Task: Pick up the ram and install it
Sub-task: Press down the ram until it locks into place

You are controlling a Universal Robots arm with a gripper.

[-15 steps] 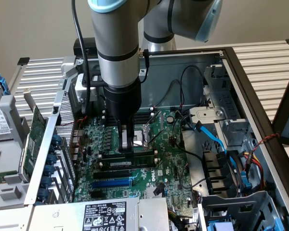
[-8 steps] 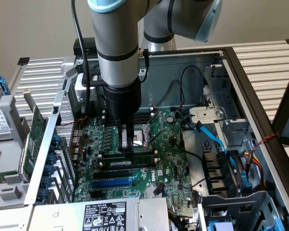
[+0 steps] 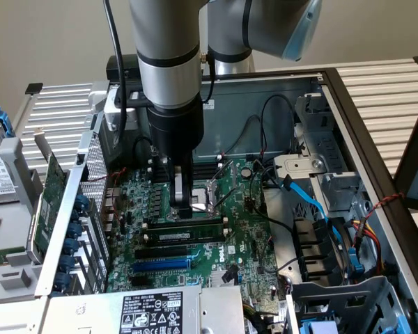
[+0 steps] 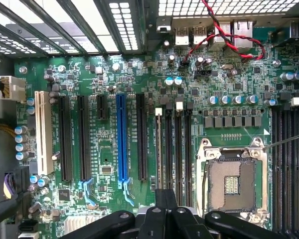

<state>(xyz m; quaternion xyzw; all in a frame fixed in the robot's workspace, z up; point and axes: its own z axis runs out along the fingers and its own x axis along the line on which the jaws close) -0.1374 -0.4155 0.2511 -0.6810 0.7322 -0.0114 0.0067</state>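
Observation:
The ram (image 3: 184, 235), a narrow green stick with a white label, stands in one of the black memory slots on the motherboard (image 3: 247, 236) inside the open computer case. In the wrist view the ram (image 4: 158, 149) appears edge-on as a thin pale line in the slot beside the other memory slots. My gripper (image 3: 184, 207) points straight down just above the ram's middle, shut, with nothing visible between its fingers. The gripper (image 4: 165, 199) sits close over the slots' middle; I cannot tell whether it touches the ram.
The CPU socket (image 4: 231, 181) lies right beside the memory slots. A blue slot (image 4: 121, 139) and black expansion slots lie further along. A green expansion card (image 3: 49, 202) leans outside the case at the exterior view's left. Cables and a blue lead (image 3: 313, 202) crowd the right.

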